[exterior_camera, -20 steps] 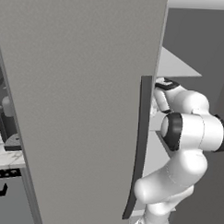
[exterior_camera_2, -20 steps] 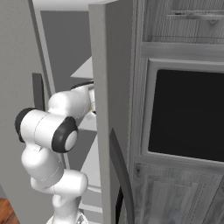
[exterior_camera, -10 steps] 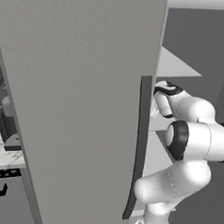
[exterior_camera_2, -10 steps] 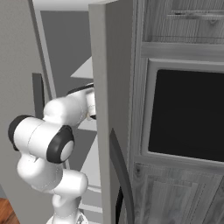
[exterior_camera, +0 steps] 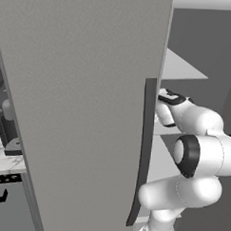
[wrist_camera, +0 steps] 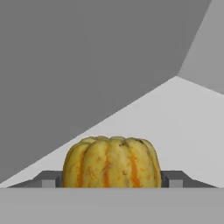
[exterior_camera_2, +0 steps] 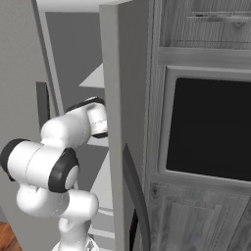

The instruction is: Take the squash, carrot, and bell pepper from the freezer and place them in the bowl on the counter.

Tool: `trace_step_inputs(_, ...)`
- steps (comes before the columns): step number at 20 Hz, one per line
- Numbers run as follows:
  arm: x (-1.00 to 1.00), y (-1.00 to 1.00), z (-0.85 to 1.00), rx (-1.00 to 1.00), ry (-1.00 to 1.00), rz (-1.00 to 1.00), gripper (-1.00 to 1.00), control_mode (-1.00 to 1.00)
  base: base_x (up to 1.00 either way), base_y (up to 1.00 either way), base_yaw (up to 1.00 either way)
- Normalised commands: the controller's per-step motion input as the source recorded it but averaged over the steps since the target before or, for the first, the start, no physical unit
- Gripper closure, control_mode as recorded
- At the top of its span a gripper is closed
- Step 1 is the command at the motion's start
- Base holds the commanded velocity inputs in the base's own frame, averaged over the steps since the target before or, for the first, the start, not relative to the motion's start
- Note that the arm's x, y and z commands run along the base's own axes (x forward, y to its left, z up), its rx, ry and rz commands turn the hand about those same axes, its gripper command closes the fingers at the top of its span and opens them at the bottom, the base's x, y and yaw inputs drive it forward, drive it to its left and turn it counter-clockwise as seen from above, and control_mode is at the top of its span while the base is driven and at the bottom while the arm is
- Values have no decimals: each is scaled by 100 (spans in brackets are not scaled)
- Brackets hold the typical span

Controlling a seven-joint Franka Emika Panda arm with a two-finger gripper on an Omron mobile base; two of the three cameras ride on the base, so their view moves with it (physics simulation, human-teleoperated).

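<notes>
My arm bends at the elbow and reaches into the open freezer (exterior_camera: 84, 102). The claw (wrist_camera: 112, 180) is closed on the squash (wrist_camera: 111, 162), holding it off the pale shelf (wrist_camera: 175, 122).

The freezer's (exterior_camera: 89, 97) open door stands left of the arm (exterior_camera: 201, 154), which reaches into the compartment. Inside, the squash (wrist_camera: 111, 162) is held between the two fingertips (wrist_camera: 175, 179). A counter (exterior_camera: 6, 160) lies left of the door.
</notes>
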Motion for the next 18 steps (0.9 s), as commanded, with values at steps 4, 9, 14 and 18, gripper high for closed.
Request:
trace_step_inputs(4, -4, -15, 11, 0, 2, -25, 100, -100, 0, 0, 0)
trace_step_inputs(9, -2, -37, 15, 0, 3, -19, 100, -100, 0, 0, 0)
trace_step_inputs(14, -8, -36, 10, 0, 6, -13, 100, -100, 0, 0, 0)
trace_step_inputs(18, -19, -13, 1, 0, 7, -16, 100, -100, 0, 0, 0)
